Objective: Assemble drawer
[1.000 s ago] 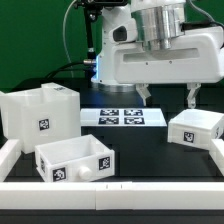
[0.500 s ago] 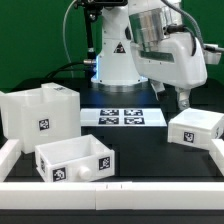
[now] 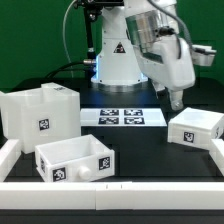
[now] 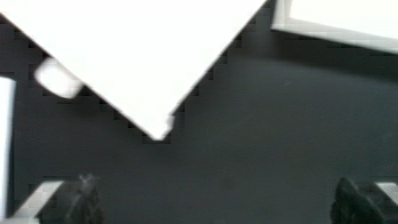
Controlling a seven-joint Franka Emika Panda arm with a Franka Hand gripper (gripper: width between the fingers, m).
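The drawer's parts lie apart on the dark table. The large boxy housing (image 3: 38,115) stands at the exterior view's left. One open-top tray (image 3: 75,160) with a round knob (image 3: 85,172) sits in front. The second tray (image 3: 197,127) sits at the right. My gripper (image 3: 174,100) hangs tilted in the air just above and behind the right tray, touching nothing. In the wrist view my gripper (image 4: 221,205) is open, with nothing between the wide-apart fingers (image 4: 71,200). Beyond them is a white tray corner (image 4: 160,50) with a knob (image 4: 57,78).
The marker board (image 3: 122,116) lies flat behind the trays, in front of the arm's base. Low white rails run along the table's front (image 3: 110,190) and right side (image 3: 218,160). Another white edge (image 4: 347,20) shows in the wrist view.
The hand has swung from facing the camera broadside to a turned, tilted pose. The drawer parts have not moved.
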